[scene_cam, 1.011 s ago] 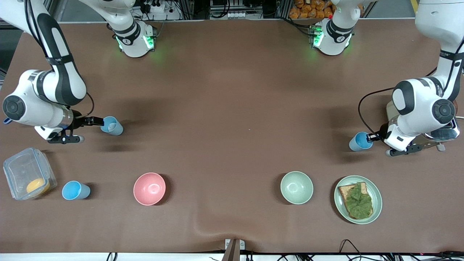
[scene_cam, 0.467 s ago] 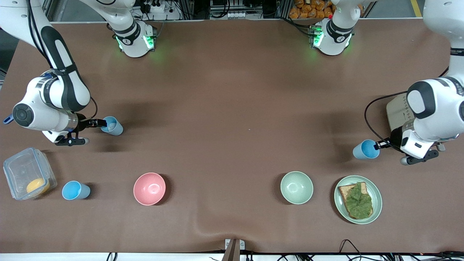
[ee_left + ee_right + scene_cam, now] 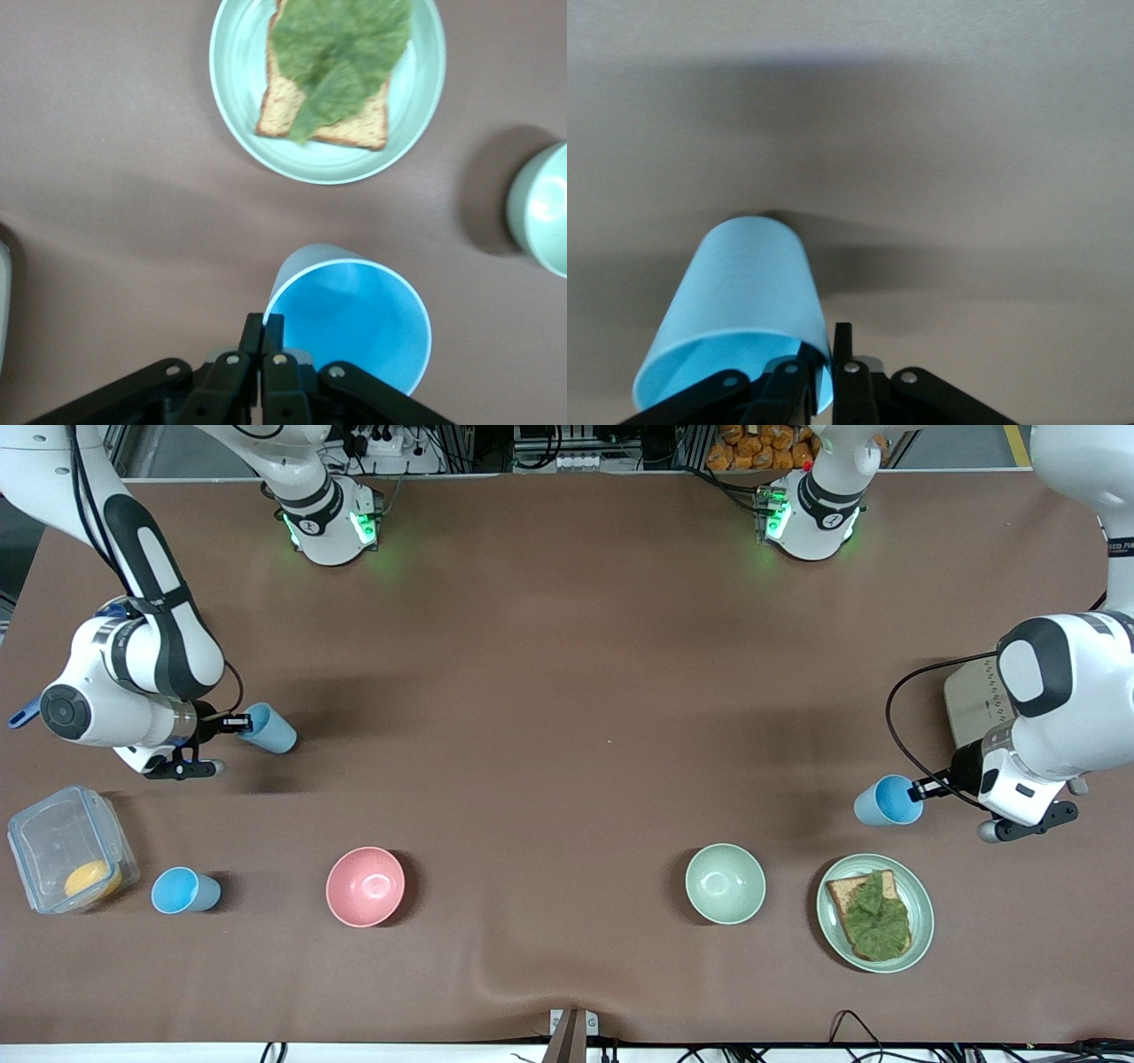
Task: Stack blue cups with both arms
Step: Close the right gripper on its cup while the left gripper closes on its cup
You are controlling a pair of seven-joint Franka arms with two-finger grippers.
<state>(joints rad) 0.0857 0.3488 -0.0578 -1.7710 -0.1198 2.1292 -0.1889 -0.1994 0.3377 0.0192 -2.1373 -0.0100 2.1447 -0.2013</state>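
Observation:
My right gripper is shut on the rim of the paler blue cup, holding it tipped slightly on the table at the right arm's end. In the right wrist view the gripper pinches the cup, whose shadow touches its base. My left gripper is shut on the rim of a sky-blue cup over the table beside the plate. In the left wrist view the gripper pinches this cup's wall, mouth toward the camera. A third blue cup stands on the table.
A clear box with something orange inside stands beside the third cup. A pink bowl, a pale green bowl and a green plate with toast and lettuce line the near side. A toaster sits under the left arm.
The right gripper has tipped its cup slightly. The left arm has carried its cup nearer the front camera, toward the plate.

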